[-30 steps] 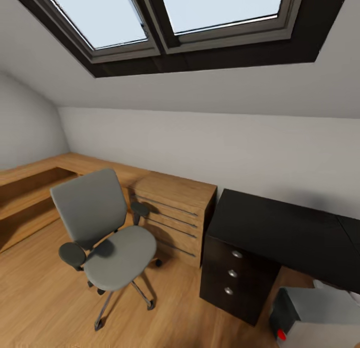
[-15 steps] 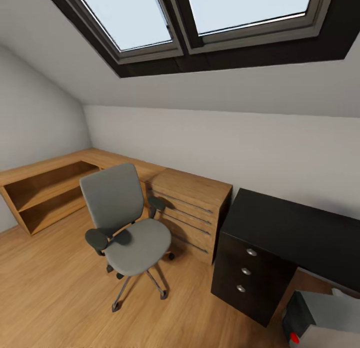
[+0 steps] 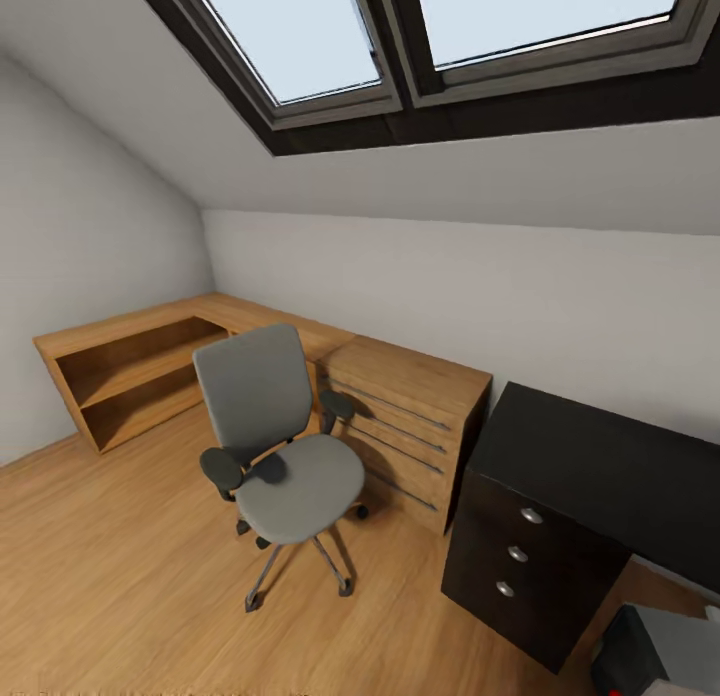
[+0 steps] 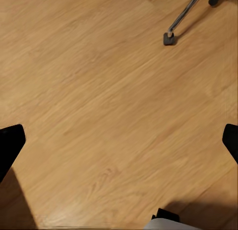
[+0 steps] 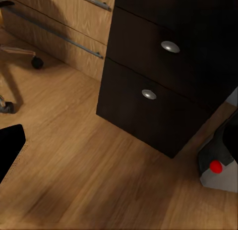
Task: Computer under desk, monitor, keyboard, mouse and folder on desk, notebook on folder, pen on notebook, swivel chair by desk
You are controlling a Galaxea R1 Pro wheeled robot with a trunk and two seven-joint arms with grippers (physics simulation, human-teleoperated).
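We see the swivel chair (image 3: pixel 275 446) standing on the wooden floor (image 3: pixel 110 566): grey padded seat and back, dark armrests, a thin metal star base on small dark castors. Its seat is bare. Taking the black desk (image 3: pixel 600 466) as our landmark, the chair stands apart from the desk's drawer end, with a light wooden drawer chest (image 3: pixel 415 421) between the two and just short of the desk's side. Beyond the chest, farther from the desk, a low wooden shelf unit (image 3: pixel 130 371) runs along the wall; its open compartments hold nothing. The desk has three drawers with round metal knobs (image 3: pixel 517 553), all closed. Under the desk, at its open side, sits the computer (image 3: pixel 655 656), a grey box with a red button (image 5: pixel 215 166).

The left gripper (image 4: pixel 119 141) hangs over bare floor, its fingers wide apart. The right gripper (image 5: pixel 119 141) faces the desk drawers, fingers likewise spread.
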